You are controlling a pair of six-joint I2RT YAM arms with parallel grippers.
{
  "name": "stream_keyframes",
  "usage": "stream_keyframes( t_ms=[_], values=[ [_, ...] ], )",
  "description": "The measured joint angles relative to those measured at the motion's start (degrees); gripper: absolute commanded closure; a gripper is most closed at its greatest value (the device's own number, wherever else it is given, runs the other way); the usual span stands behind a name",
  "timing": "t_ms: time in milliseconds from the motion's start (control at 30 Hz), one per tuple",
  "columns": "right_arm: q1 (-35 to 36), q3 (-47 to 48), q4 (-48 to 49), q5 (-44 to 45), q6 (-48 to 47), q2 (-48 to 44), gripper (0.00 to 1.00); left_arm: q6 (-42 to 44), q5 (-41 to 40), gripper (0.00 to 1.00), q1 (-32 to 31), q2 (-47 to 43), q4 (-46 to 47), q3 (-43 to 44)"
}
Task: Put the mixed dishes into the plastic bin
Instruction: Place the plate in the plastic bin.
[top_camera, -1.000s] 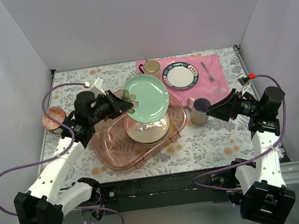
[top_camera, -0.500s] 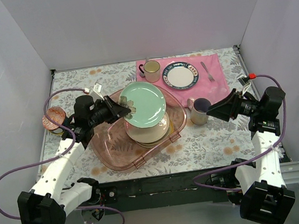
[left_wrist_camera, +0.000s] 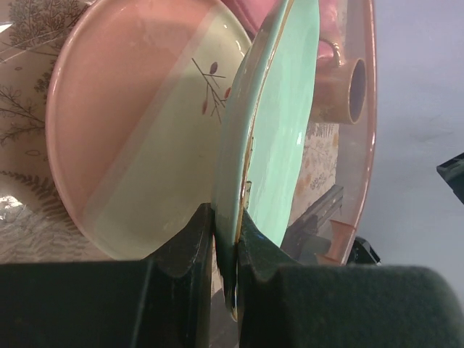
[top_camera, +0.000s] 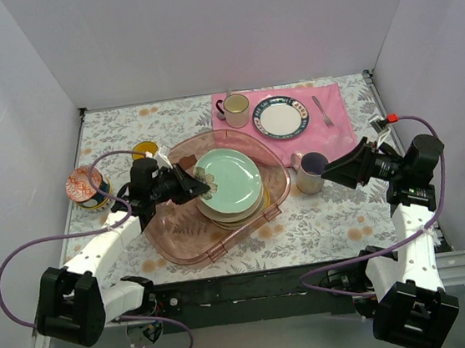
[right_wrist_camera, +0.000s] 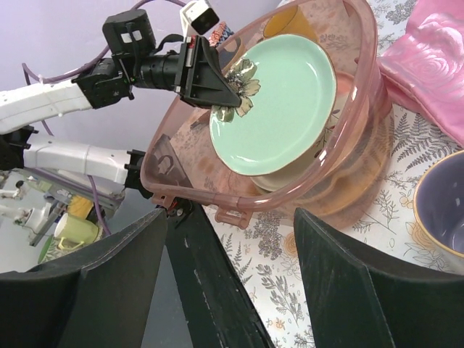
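Since a second ago the left gripper (top_camera: 190, 184) has sunk and levelled, bringing the large mint-green plate (top_camera: 230, 181) down from a steep tilt onto the stack. Its fingers are clamped on the plate's near rim, that edge a little raised. Directly beneath lies the cream floral plate (left_wrist_camera: 138, 138), all within the plastic bin (top_camera: 167, 247). The yellow mug (top_camera: 146, 150) stands just outside the bin's far-left corner, with the small red-and-blue patterned bowl (top_camera: 84, 187) further left. The right gripper (top_camera: 325, 173), jaws wide apart, hovers beside the grey mug (top_camera: 310, 172), outside the bin's right rim.
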Motion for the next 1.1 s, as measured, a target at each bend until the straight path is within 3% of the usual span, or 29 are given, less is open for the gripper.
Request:
stream_keyframes(
  t_ms=[333, 767, 1033, 1100],
  values=[
    [-0.02, -0.02, 0.39, 0.0, 0.04, 0.0, 0.22, -0.42, 0.22, 1.0, 0.0, 4.17, 3.48, -2.14],
    [-0.35, -0.9, 0.76, 0.0, 0.42, -0.15, 0.22, -0.87, 0.52, 0.78, 0.0, 7.26, 5.6, -2.56],
    [-0.35, -0.92, 0.92, 0.0, 1.11, -0.22, 0.22, -1.57, 1.92, 0.4, 0.0, 7.26, 7.82, -2.78],
    [-0.35, -0.94, 1.01, -0.02, 1.22, -0.26, 0.22, -1.33, 1.77, 0.35, 0.0, 7.26, 7.37, -2.75]
  ],
)
